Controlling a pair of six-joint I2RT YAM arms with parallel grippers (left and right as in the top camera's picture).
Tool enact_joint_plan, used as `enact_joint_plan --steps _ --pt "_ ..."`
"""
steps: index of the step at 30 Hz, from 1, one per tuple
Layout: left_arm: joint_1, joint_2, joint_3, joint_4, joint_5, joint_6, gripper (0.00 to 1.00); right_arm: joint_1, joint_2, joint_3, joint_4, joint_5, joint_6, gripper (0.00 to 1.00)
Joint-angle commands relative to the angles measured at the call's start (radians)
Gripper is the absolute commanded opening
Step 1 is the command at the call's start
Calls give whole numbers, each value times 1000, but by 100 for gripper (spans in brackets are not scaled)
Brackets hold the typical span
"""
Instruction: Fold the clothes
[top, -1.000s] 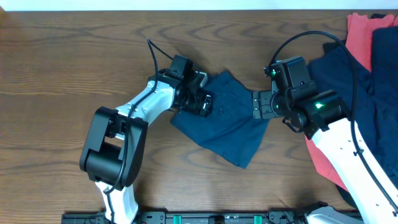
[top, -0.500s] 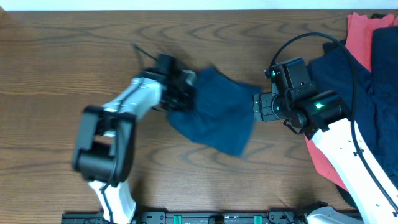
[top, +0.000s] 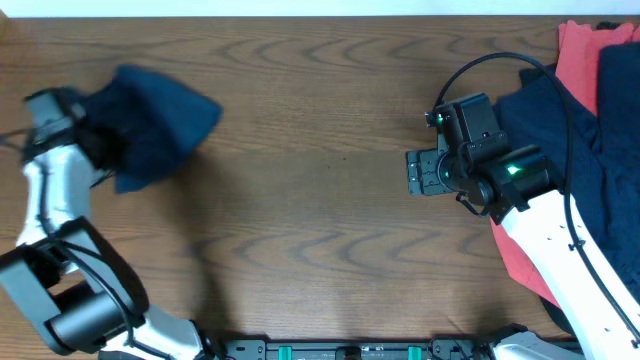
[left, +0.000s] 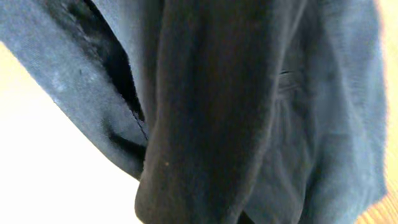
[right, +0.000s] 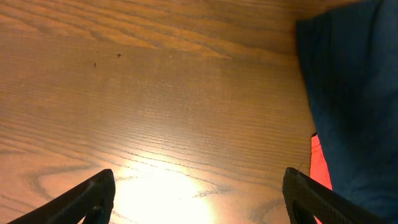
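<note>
A: Why's the navy garment (top: 160, 120) bunched at the table's (top: 300, 230) far left?

B: It hangs from the left gripper (top: 98, 145) — the jaws pinch it. It's probably parked there to free the middle. The right gripper (right: 199, 193) hovers spread and empty, just beside the pile of clothes (top: 600, 110).

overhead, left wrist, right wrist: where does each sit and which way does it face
Overhead: above the table, looking straight down; both arms show, the left arm ending above a navy garment, the right gripper beside the clothes pile.
Left wrist: on the left arm, pressed against that garment; no fingers visible.
Right wrist: on the right arm, looking down across the wood; open fingertips at the bottom corners.
Shared: overhead and right wrist both show the pile's edge.
</note>
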Motion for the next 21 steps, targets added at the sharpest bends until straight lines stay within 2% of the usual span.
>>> enact_joint_plan --steps 1,2,4,5,6,14,18,20,21 --pt "47 34 2 -18 -10 -49 7 -6 -5 10 -2 14 -6 84" --pt "58 42 1 -23 -1 -49 15 -6 -5 10 -2 14 -6 84" --pt "70 47 0 -35 14 -50 62 -6 -5 10 -2 14 -6 84" --pt "72 46 0 -36 24 -62 88 -6 -5 10 -2 14 -6 84" --pt "73 41 0 -36 30 -83 98 -6 -5 10 -3 14 -6 84" --pt "48 -109 0 -63 23 -103 98 -36 -5 10 13 14 18 86" --pt "-43 -231 0 -71 22 -14 98 -120 -4 10 77 3 114 92" --pt "-121 -280 0 -87 22 49 98 -167 -4 10 115 -30 117 99" --pt "-163 -298 0 -99 22 76 98 -188 -4 10 131 -46 108 99"
